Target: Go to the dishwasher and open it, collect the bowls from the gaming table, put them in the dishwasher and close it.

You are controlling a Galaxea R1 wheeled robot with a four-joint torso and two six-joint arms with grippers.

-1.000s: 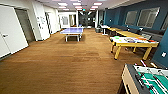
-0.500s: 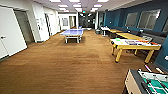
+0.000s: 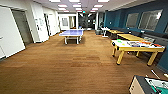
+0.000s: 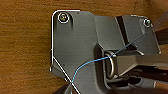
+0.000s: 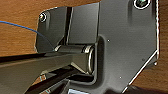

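A: Head view first: where is the gaming table [image 3: 138,46]?

B: Right of the blue table-tennis table [image 3: 72,33] and nearer the camera. It has a white top on yellow legs, and colourful boards and boxes [image 3: 140,44] lie along it. Something small and green [image 3: 119,41] sits near the end facing the table-tennis table, but it is too blurred to call a bowl.

A: Any containers with something inside?

B: None that can be read. The boxes on the gaming table look shut or flat; what they contain cannot be told.

A: And room for moving?

B: Wide bare wood floor [image 3: 65,65] runs from the camera up to the table-tennis table and on toward the far end of the room behind it. The white wall and grey door [image 3: 22,26] bound the floor on the side away from the gaming table. More yellow tables [image 3: 130,37] line the blue wall beyond the gaming table. A foosball table corner [image 3: 150,86] sits nearest the camera, on the gaming table's side.

A: The claws?

B: Both wrist views show the robot's dark plate over wood floor, with a thin blue cable [image 4: 95,62] crossing. For either claw, wide or narrow cannot be told.
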